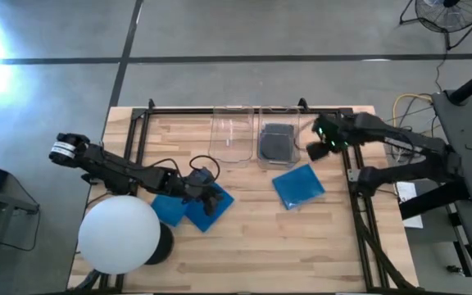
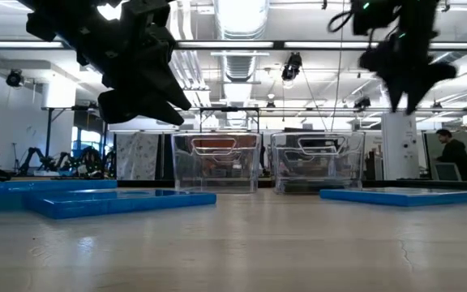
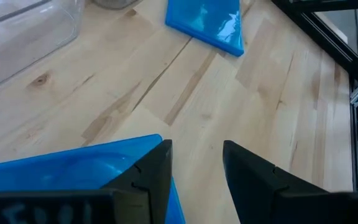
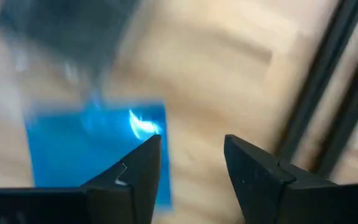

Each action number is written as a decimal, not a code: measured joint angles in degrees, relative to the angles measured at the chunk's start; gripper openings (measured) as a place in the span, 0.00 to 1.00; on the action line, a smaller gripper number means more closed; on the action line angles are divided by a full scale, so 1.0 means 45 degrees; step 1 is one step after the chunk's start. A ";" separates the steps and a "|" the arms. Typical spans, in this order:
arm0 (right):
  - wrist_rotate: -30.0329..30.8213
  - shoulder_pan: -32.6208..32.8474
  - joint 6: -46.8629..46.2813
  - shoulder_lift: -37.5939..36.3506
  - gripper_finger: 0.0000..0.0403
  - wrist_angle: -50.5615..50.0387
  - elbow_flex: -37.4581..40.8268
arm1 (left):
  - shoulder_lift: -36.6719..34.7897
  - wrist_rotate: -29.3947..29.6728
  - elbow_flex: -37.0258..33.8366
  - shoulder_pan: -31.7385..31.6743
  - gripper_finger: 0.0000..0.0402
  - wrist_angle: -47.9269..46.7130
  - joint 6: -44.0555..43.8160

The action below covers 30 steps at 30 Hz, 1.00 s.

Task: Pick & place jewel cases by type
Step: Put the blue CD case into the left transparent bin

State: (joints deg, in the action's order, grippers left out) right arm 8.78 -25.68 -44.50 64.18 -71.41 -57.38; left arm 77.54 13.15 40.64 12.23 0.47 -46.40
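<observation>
Landmark is the pair of clear plastic rectangular bins at the far edge of the light wooden table (image 1: 244,254): left clear bin (image 1: 232,135) holds nothing visible, right clear bin (image 1: 278,138) holds dark grey flat jewel cases (image 1: 276,142), count not readable. Right gripper (image 1: 313,150) hangs in the air just beside the right bin, on its outer side, fingers (image 4: 143,165) parted with a clear gap, nothing between them. One bright blue flat square jewel case (image 1: 299,185) lies flat on the table just in front of the right bin, apart from it. Two more bright blue jewel cases (image 1: 188,206) lie overlapping, in front of the left bin and off to its left side. Left gripper (image 1: 212,197) hovers over their right edge, fingers (image 3: 148,174) spread with a gap, holding nothing. Large white sphere (image 1: 120,233) sits at the table's near left corner, well apart from the bins.
</observation>
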 joint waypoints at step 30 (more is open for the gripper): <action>-0.0541 0.7657 -1.0078 0.2654 0.31 0.3419 0.2563 | 0.5859 -0.2448 0.5712 -0.0782 0.31 -0.3072 0.5072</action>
State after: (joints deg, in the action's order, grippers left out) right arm 6.35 8.78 -89.85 76.12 -56.02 -45.84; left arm 103.90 2.13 66.35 8.71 -13.35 -23.57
